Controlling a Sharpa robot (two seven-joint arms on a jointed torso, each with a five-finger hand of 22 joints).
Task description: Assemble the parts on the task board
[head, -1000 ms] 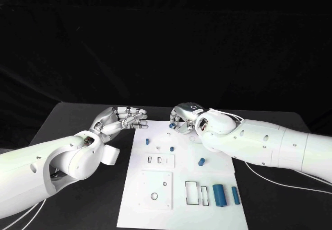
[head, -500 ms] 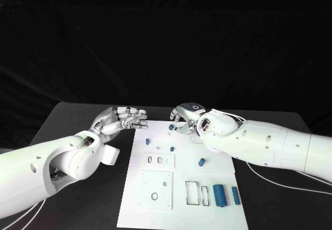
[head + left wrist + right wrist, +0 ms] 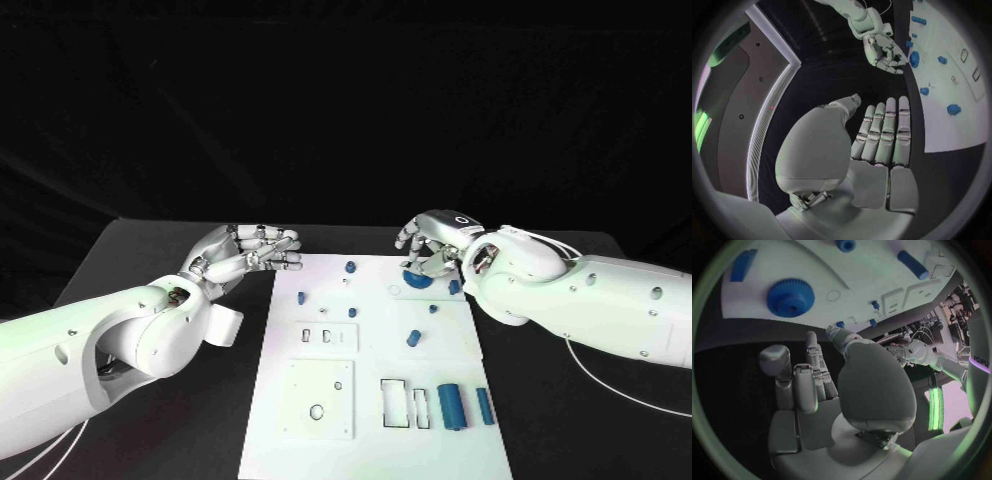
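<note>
A: Where did the parts lie?
B: Blue parts (image 3: 456, 406) lay scattered on the white task board (image 3: 378, 442), mid-table.
A: And the hands?
B: The right hand (image 3: 436, 244) hovered beside a blue gear (image 3: 790, 297), fingers apart, empty. The left hand (image 3: 245, 251) rested left of the board, fingers together, holding nothing.

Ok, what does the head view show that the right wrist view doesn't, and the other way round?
Head view: the whole task board from above, two long blue parts lying side by side near its near right corner, and the back of the right hand. Right wrist view: the blue gear close up, with its toothed rim and raised hub, and the right hand's palm side with nothing in it. Both: the board, the gear lying on it near the right hand's fingers, and the left hand off the board's far left corner.
</note>
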